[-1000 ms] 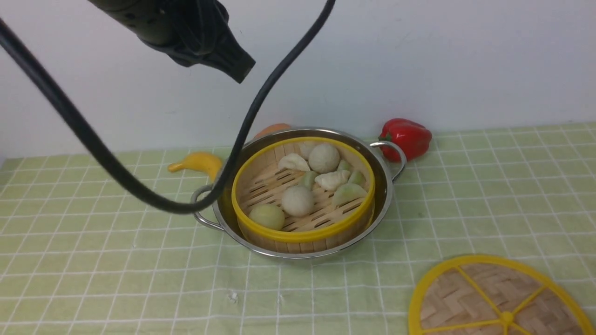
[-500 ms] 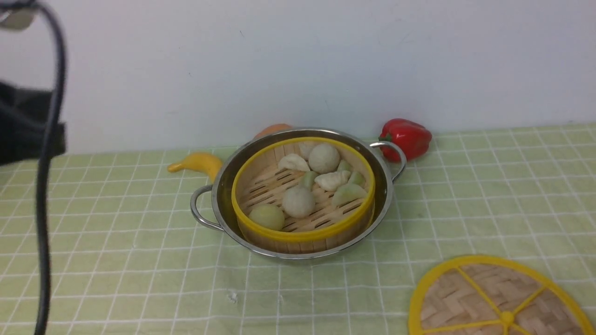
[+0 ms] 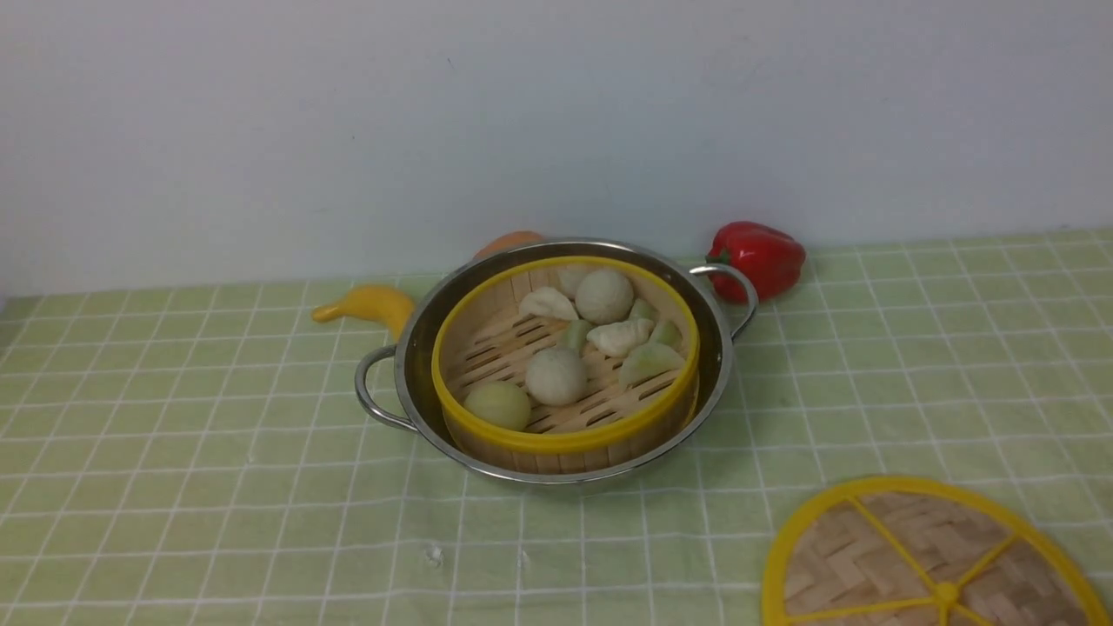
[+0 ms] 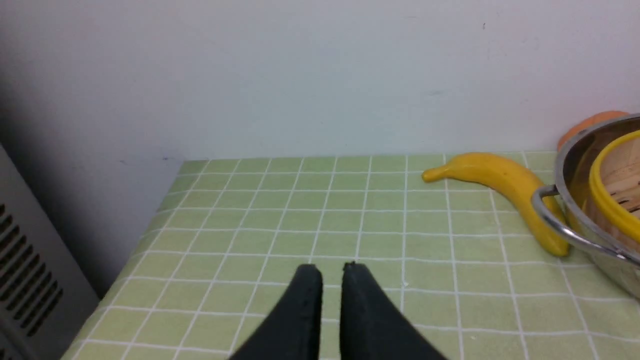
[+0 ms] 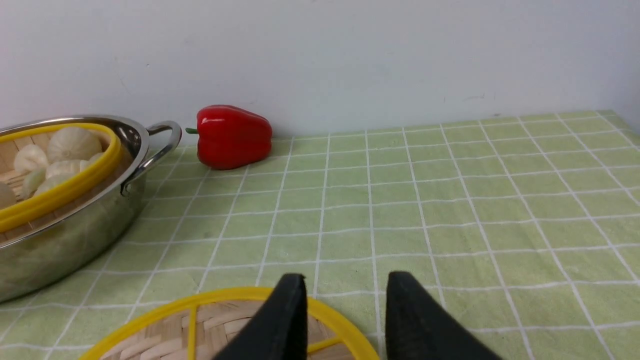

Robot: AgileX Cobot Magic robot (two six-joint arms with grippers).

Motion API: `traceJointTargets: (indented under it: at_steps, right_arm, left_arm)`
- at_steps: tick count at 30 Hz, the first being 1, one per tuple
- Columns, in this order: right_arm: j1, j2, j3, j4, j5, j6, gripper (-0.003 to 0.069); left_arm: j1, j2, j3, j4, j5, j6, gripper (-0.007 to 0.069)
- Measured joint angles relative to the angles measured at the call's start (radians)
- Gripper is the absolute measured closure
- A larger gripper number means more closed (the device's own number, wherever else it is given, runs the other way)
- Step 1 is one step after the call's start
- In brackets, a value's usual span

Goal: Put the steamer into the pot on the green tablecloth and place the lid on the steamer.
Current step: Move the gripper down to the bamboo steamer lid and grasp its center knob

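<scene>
The steamer (image 3: 500,348), holding white and pale green dumplings and buns, sits inside the pot (image 3: 718,348) at the middle of the green tablecloth (image 3: 217,452). The lid (image 3: 922,565) lies flat on the cloth at the near right, apart from the pot. Neither arm shows in the front view. My left gripper (image 4: 331,266) is over bare cloth to the left of the pot (image 4: 575,165), its fingers nearly together and empty. My right gripper (image 5: 345,276) is open and empty, well above the table, short of the far edge of the lid (image 5: 165,330).
A yellow banana (image 3: 369,304) lies by the pot's left handle, and an orange thing (image 3: 509,243) sits behind the pot. A red pepper (image 3: 761,256) lies by the right handle. A white wall runs along the back. A grey vented panel (image 4: 25,270) stands past the cloth's left edge.
The left arm and its black cable, which hung over the pot, have swung away to the left and out of the front view. The steamer, pot and lid have not moved.
</scene>
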Motion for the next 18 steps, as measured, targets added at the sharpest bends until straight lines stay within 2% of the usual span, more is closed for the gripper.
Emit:
traceJointTargets:
  at_steps: [7,18]
  right_arm:
    - [0.000,0.000,0.000,0.000,-0.001,0.000,0.0416]
    - [0.000,-0.001,0.000,0.000,0.000,0.000,0.0416]
  left_arm:
    - [0.000,-0.141,0.199,0.008,-0.014,0.010,0.0550]
    - [0.001,-0.144,0.215,0.014,-0.019,0.011,0.0531]
